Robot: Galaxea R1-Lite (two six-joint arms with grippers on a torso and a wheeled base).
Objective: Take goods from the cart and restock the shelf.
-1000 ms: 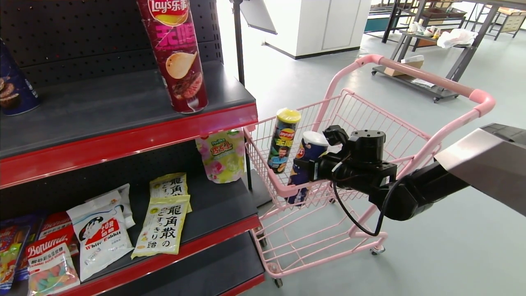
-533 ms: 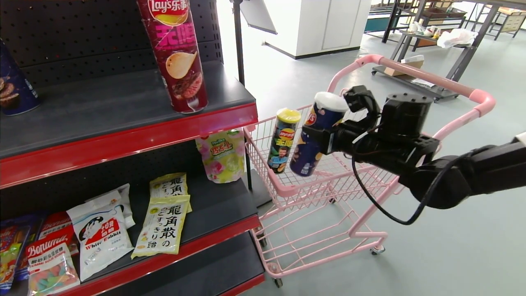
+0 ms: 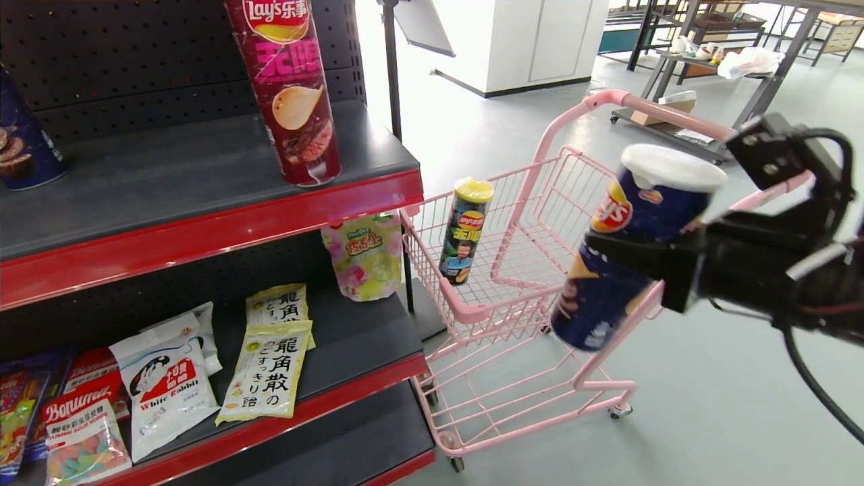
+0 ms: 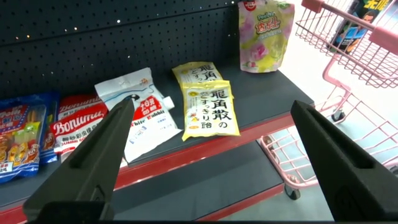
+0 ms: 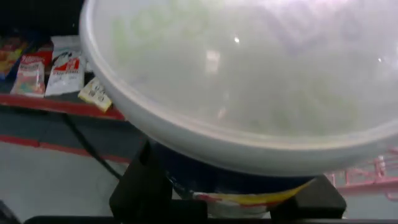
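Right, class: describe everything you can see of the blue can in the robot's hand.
The blue can is a tall tube, dark blue with yellow and red print, looking like printed card, capped by a white plastic lid. It is shut and tilted, top leaning to the robot's right. The right hand clamps its middle, holding it in the air by the pink cart.

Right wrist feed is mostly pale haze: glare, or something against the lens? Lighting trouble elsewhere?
Right wrist view: not glare; the white lid of the can sits right at the lens, with small glints on it. Head view: daylight brightens the floor beyond the cart. Left wrist view: the lower shelf lies in shade, packets readable.
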